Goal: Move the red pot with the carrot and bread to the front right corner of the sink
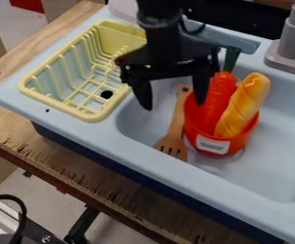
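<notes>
Brown spatula [177, 120] lies in the pale blue sink [276, 147], beside the red pot [196, 131] holding 1 carrot [218, 97] and 1 yellow loaf [244, 102]. The gripper [173, 106] is released, its 2 fingers spread. Probable step: grasp the spatula. Centre the handle between both fingertips, keep the pot-side finger clear of carrot and rim, descend vertically, then close squarely.

Lab/workshop-type setup w/ toy kitchen: lt-blue plastic sink unit [67, 114] w/ gray faucet [293, 35] & yellow dish rack [89, 112], on rough-edged plywood bench [67, 159]. Pale floor [121, 224] below; metal hardware w/ black cable [21, 207] at lower L corner.
</notes>
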{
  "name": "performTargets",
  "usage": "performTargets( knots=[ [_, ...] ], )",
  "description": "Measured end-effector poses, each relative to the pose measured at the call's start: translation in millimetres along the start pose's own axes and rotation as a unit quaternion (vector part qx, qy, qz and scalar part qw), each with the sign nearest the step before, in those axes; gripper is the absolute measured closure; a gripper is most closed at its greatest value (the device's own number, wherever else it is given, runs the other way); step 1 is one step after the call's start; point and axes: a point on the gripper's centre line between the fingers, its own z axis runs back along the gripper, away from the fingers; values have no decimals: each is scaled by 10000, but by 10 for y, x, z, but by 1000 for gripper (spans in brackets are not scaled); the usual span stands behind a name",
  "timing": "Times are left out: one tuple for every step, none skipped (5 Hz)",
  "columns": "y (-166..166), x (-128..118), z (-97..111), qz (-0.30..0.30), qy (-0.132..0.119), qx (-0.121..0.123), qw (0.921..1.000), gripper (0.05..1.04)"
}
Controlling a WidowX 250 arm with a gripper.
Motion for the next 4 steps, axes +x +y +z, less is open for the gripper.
performTargets(
  knots=[
    [15,-46,-104,-17,-36,53,10000,86],
    [12,-62,-169,6,-107,81,9999,86],
    [4,-55,-224,-1,-190,72,9998,86],
    [7,-43,-244,46,-263,119,9996,86]
  ],
)
